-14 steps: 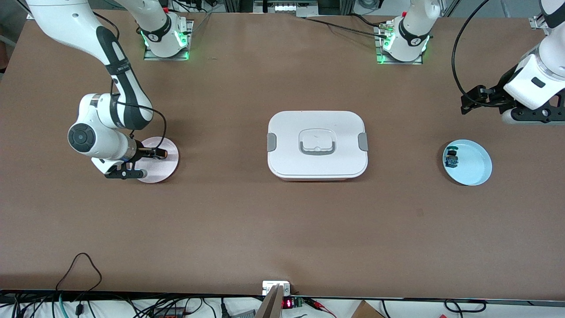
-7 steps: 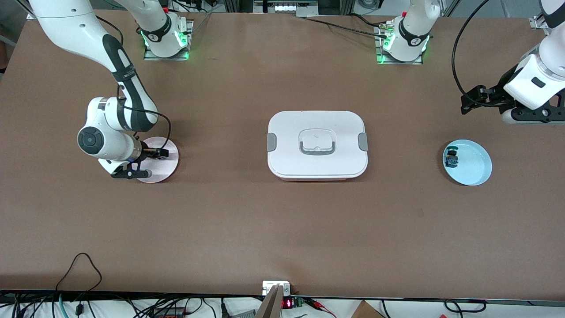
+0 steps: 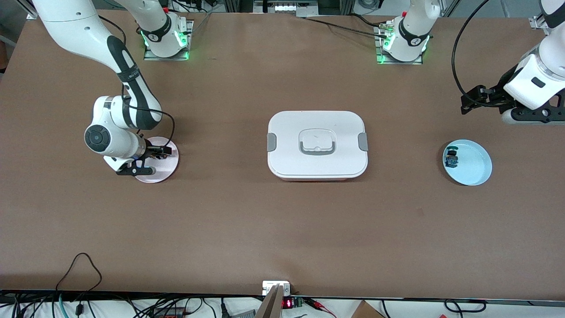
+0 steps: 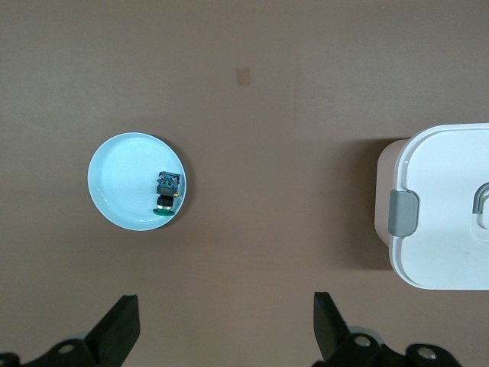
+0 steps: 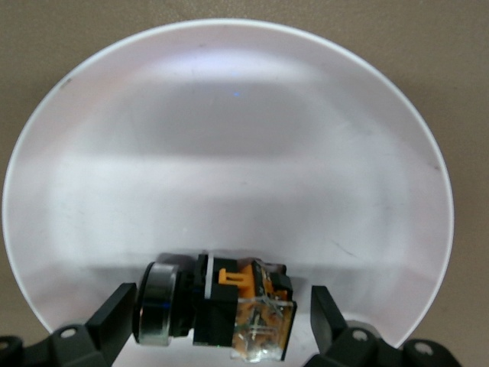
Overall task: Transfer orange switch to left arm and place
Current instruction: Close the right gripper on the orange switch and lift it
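The orange switch (image 5: 218,310) lies on the pink plate (image 5: 229,153), between the right pincer's (image 5: 221,325) released fingers, untouched. The left pincer (image 4: 225,329), also released, waits at three o'clock above the surface (image 3: 282,229).

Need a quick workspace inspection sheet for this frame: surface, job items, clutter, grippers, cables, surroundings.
Surface: brown table, flat.
Job's things: orange switch lies on the pink plate at the right arm's end; white box mid-table, lid on.
Clutter: blue plate holding a green-capped switch, at the left arm's end.
Grippers: right gripper low over the pink plate, fingers open either side of the orange switch; left gripper open, waiting above the table.
Cables: loose black loop on the table's near edge.
Surroundings: electronics below the near edge.
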